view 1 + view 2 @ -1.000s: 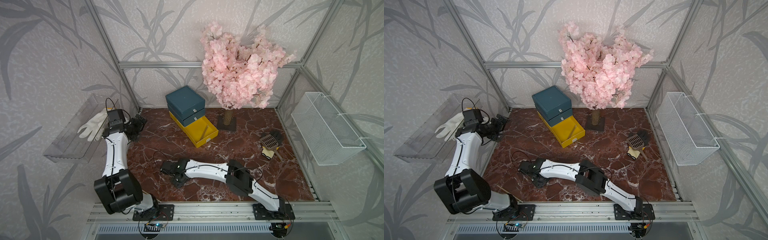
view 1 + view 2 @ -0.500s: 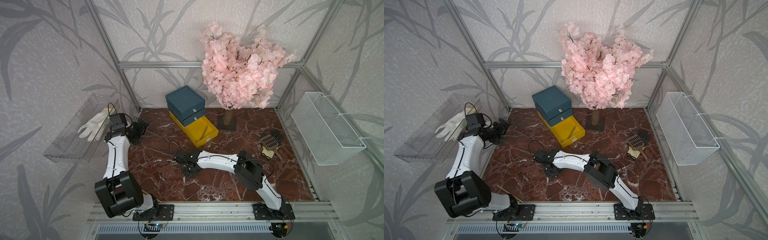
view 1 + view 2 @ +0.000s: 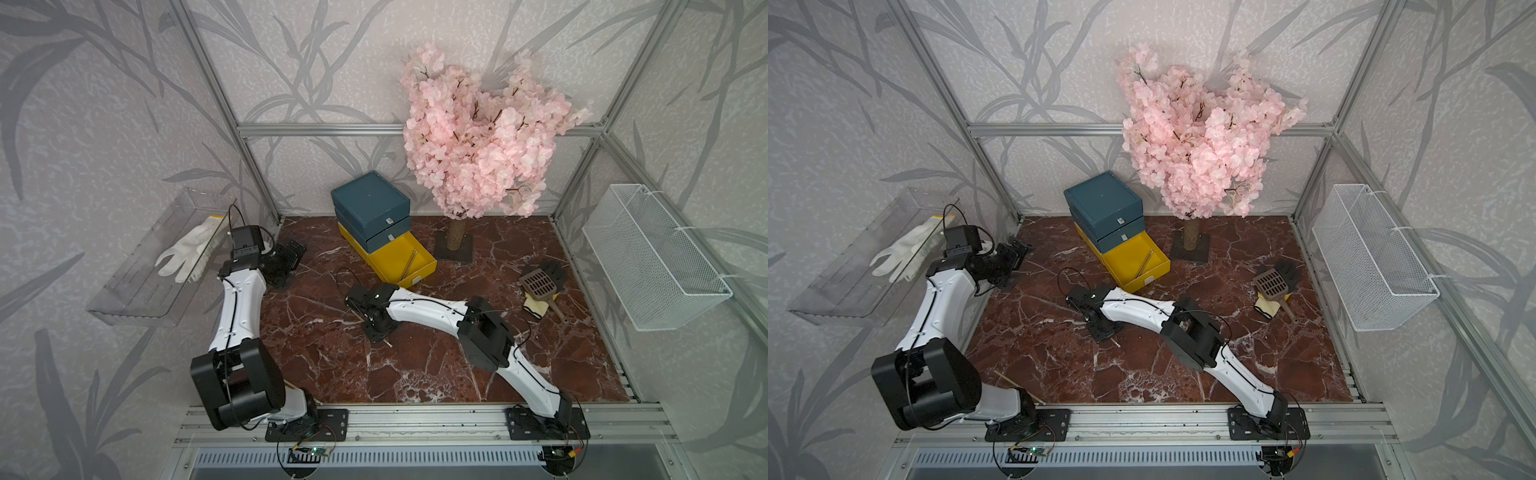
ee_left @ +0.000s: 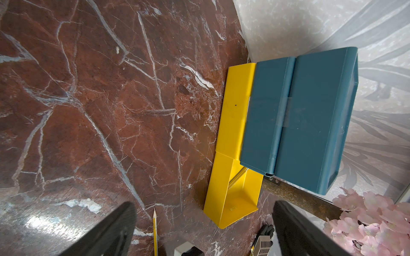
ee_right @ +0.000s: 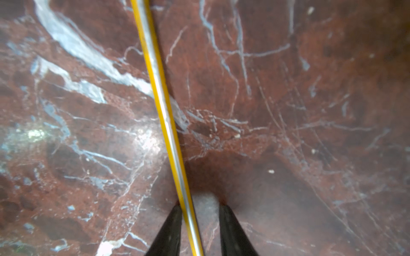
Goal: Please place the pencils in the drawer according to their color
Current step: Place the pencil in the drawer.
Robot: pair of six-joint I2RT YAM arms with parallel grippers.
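**Right gripper astride a yellow pencil**

Your right gripper point(image 5: 199, 207) points down at the marble floor point(image 5: 288, 88), mid-table, just in front of the chest point(image 3: 370, 203). Its jaws stand part open. A yellow pencil point(image 5: 164, 110) runs between them, against one finger, with a clear gap to the other, so it is not clamped. Your left gripper point(image 3: 286, 259) hovers at the far left, jaws spread wide, empty. The yellow drawer point(image 3: 401, 259) is pulled out and holds a second pencil point(image 3: 411, 262). A third pencil point(image 3: 1017, 384) lies near the left arm's base.
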